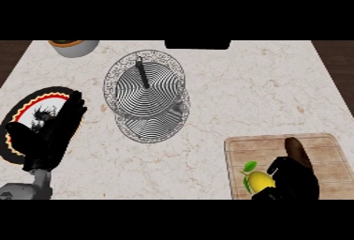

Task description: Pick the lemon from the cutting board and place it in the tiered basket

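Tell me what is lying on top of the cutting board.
On the cutting board lies a yellow lemon with green leaves, near the board's left edge. The right hand is right beside it, hiding the lemon's right side and the board surface underneath.

Flat, even light keeps the pale counter [242, 93] bright, with slight grey shading inside the tiered basket [131, 93].

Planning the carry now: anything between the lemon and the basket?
Nothing visible: only bare counter lies between the lemon and the basket. The left hand rests farther left, over a plate.
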`<state>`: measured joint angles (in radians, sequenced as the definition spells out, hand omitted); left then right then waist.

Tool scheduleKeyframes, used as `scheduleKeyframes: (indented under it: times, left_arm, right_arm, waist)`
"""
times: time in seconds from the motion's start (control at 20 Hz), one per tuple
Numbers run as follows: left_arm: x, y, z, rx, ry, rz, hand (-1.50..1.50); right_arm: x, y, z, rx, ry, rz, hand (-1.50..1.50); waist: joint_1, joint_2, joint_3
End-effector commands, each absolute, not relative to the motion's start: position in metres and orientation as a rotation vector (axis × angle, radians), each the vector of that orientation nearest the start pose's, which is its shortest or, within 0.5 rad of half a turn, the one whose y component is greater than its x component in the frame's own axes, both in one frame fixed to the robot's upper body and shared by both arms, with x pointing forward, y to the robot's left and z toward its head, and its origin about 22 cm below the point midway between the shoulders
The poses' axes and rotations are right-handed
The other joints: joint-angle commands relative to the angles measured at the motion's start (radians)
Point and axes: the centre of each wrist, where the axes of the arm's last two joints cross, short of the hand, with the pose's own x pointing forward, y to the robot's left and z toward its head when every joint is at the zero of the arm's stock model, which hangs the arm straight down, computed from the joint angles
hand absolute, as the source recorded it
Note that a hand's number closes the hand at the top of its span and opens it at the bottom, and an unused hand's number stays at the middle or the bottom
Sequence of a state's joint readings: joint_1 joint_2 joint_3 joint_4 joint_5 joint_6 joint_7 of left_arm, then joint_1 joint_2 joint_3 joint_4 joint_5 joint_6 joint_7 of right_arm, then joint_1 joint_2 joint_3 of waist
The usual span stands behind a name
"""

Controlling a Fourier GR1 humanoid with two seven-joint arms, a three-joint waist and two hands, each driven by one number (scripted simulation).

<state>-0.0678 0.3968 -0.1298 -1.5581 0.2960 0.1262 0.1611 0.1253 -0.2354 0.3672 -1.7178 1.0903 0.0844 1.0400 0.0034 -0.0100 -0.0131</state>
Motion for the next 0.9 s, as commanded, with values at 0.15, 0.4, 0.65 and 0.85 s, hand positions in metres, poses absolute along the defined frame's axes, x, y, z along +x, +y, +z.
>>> scheduleKeyframes:
  times: [0.15,0.4,0.65,0.85]
  left_arm:
    - [0.264,0.292,0.040,0.075,-1.419,-0.089,0.00]
    - [0.260,0.299,0.032,0.092,-1.412,-0.090,0.00]
    - [0.252,0.292,0.044,0.075,-1.420,-0.100,0.00]
    - [0.247,0.301,0.038,0.083,-1.400,-0.075,0.00]
  right_arm:
    - [0.190,-0.205,-0.031,-1.138,-0.581,0.921,1.50]
    - [0.196,-0.249,0.007,-1.029,-0.803,1.162,1.50]
    - [0.200,-0.248,0.028,-1.201,-1.074,1.044,1.50]
    - [0.193,-0.232,0.067,-1.205,-1.369,0.822,1.50]
  waist:
    - [-0.002,0.012,0.014]
    - [-0.003,0.011,0.013]
    - [-0.006,0.007,0.014]
    - [-0.017,0.001,0.014]
